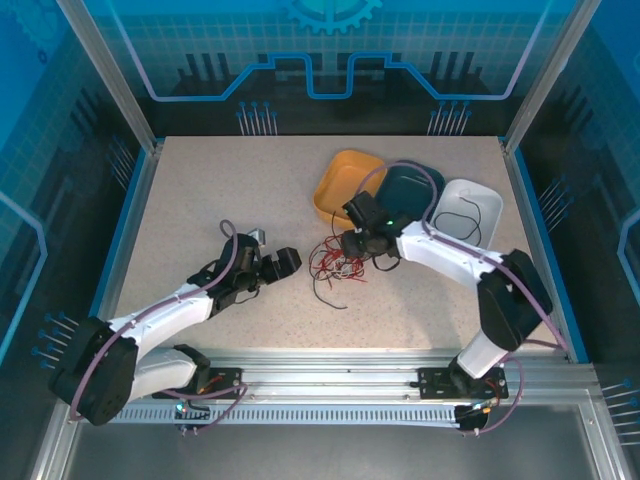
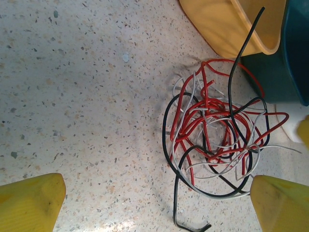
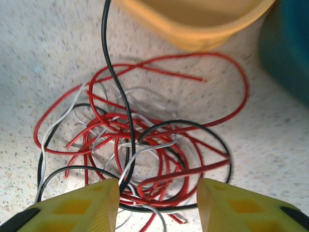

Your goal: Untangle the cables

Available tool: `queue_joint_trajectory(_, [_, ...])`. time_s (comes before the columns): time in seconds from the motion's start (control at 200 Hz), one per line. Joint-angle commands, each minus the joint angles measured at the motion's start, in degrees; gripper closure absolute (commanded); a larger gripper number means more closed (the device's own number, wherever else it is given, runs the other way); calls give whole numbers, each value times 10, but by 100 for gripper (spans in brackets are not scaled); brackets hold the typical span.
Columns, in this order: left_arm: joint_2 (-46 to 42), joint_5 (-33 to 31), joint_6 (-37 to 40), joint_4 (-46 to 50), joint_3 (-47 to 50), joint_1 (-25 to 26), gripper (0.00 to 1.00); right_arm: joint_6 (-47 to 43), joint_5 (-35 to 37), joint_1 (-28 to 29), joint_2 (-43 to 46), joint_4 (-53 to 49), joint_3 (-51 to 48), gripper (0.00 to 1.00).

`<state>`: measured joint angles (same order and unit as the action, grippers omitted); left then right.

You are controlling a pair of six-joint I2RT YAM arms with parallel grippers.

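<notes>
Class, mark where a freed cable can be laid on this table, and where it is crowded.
Free: the far-left table, between left wall and yellow bowl; the near strip by the front rail. Crowded: the cables at centre, teal bowl and white bowl far right.

The cables lie in one tangle on the table, a little right of centre, with one strand trailing toward the near edge. Behind and to the right of the tangle stands a row: the leftmost bin nearest it, the middle bin beside that, and the rightmost bin with a single separate cable lying inside. The left gripper sits just left of the tangle, and the right gripper is over its rear right edge.
</notes>
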<state>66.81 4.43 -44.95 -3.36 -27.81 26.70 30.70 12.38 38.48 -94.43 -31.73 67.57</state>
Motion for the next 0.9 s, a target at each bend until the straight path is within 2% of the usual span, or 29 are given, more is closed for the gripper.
queue_joint_trajectory(0.0, [-9, 3, -8, -5, -6, 4, 1, 33, -29, 10, -35, -23, 25, 54])
queue_joint_trajectory(0.24, [-31, -31, -9, 19, 4, 3, 1, 51, -91, 47, -94, 0, 26, 61])
queue_joint_trajectory(0.47, [-62, -66, -25, 41, 24, -1, 1, 49, -136, 85, -104, -21, 61, 66])
queue_joint_trajectory(0.63, [-76, -69, -22, 52, 27, -3, 1, 51, -143, 104, -67, -36, 65, 66])
queue_joint_trajectory(0.896, [-64, -49, -3, 52, 14, -3, 1, 52, -88, 96, 31, -70, 53, 63])
